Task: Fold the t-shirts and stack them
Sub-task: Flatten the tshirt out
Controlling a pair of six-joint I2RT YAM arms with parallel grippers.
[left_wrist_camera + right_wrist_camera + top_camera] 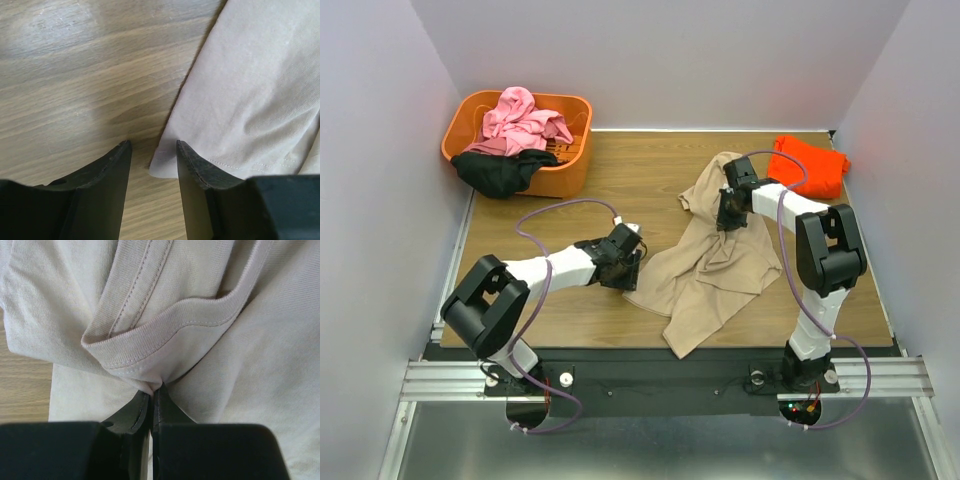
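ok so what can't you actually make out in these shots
- Top view: fingertips of the left claw and right claw, hidden under their own wrists.
- Top view: the basket floor, covered by the pink t-shirt and black t-shirt.
- Right wrist view: outline of the tan t-shirt, cut off by the frame edges.
- Top view: the orange-red t-shirt, folds too small.

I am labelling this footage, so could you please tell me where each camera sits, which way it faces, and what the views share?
Top external: above and behind the arms, looking down on the table; both arms, the left gripper and the right gripper show.
Left wrist: on the left arm, looking down at the table and the tan shirt corner; its two fingers stand apart.
Right wrist: on the right arm, facing the shirt's collar; its fingers pinch cloth.
Shared: all three show the tan shirt.
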